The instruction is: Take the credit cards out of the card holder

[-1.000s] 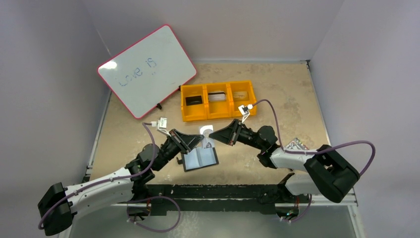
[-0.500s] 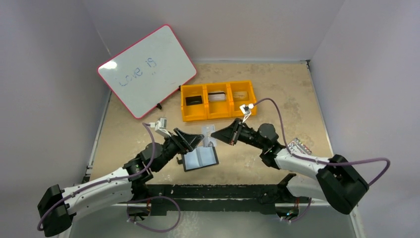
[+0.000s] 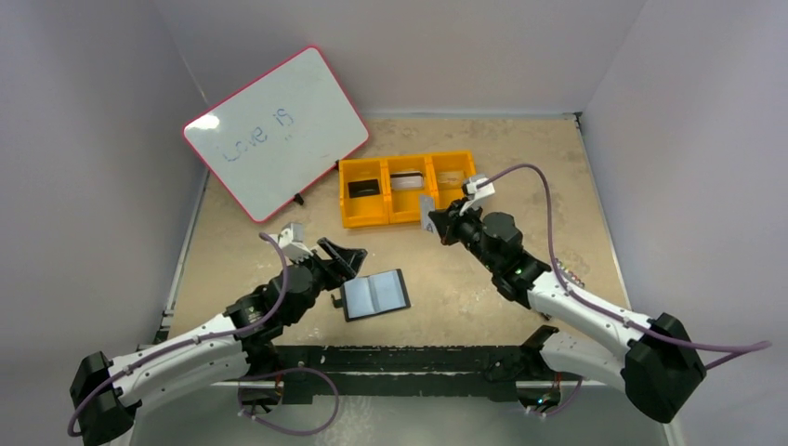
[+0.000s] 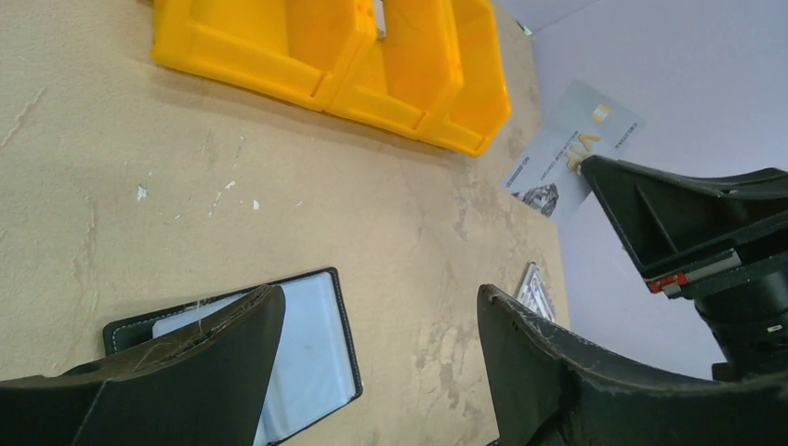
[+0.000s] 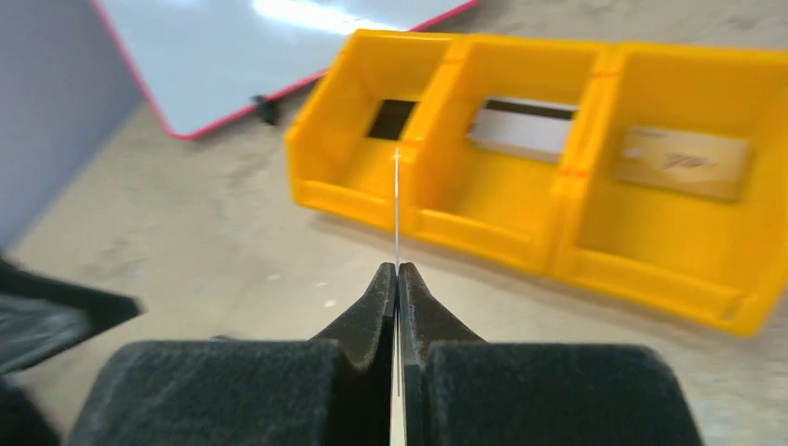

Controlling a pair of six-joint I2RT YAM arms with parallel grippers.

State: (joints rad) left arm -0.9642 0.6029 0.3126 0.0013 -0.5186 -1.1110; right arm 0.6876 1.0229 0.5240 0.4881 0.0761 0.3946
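Observation:
The black card holder (image 3: 374,294) lies open and flat on the table, its clear sleeves up; the left wrist view shows it as card holder (image 4: 311,344). My left gripper (image 3: 346,261) hovers open just left of it, touching nothing. My right gripper (image 3: 433,222) is shut on a pale credit card (image 3: 426,212), held in the air in front of the orange tray (image 3: 409,216). That card (image 5: 397,200) shows edge-on between the shut fingers (image 5: 376,297), and face-on as the pale card (image 4: 567,153). A black card (image 5: 390,119), a silvery card (image 5: 520,130) and a tan card (image 5: 683,163) lie in the tray's compartments.
A red-framed whiteboard (image 3: 274,130) leans at the back left. A pack of markers (image 3: 573,276) lies on the right, partly under my right arm. The orange tray (image 4: 325,56) stands beyond the card holder.
My left gripper has opened and drawn back to the left from the card holder. My right gripper carried the pale card back toward the tray.

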